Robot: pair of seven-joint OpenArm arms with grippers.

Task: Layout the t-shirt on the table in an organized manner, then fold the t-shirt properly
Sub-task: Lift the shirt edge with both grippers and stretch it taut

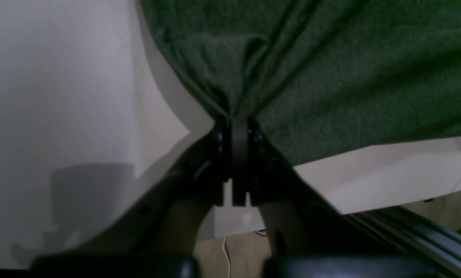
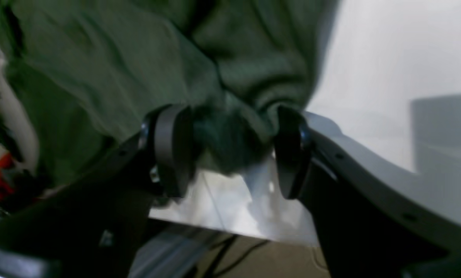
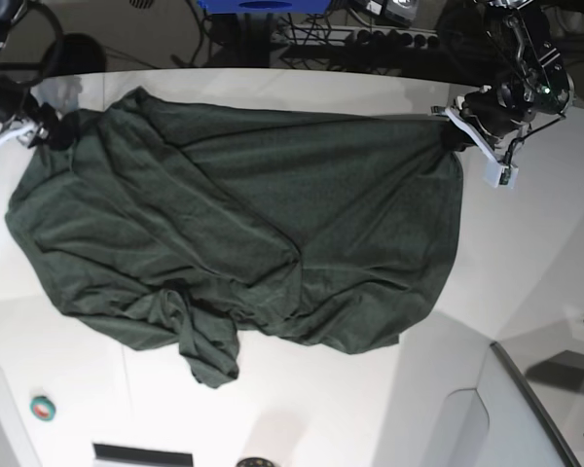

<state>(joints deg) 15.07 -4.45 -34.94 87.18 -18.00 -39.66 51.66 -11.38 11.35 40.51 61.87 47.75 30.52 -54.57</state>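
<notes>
Nearest the base camera, a small green and red round thing (image 3: 43, 408) is lying on the table (image 3: 311, 418), below the lower left edge of the t-shirt (image 3: 234, 224) and well apart from it. A dark strip (image 3: 142, 454) is being shown at the bottom edge of that view, further below the t-shirt.

At the t-shirt's upper left corner, the right gripper (image 2: 230, 152) is being shown with its jaws standing apart and a bunched wad of the green cloth lying between them. The cloth is being touched by the inner side of the left-hand pad, but whether it is truly being pinched cannot be told, as the wrist view is blurred.

The t-shirt itself is being spread across the middle of the table, dark green and wrinkled, with a wide flat upper part and a crumpled, twisted lobe hanging from its lower edge, left of centre. Diagonal folds are running across it from the upper left corner.

At the t-shirt's upper right corner, the left gripper (image 1: 238, 127) is being held with its jaws pressed together on a pinch of the hem, and the cloth is being drawn into a tight gathered point there.
</notes>
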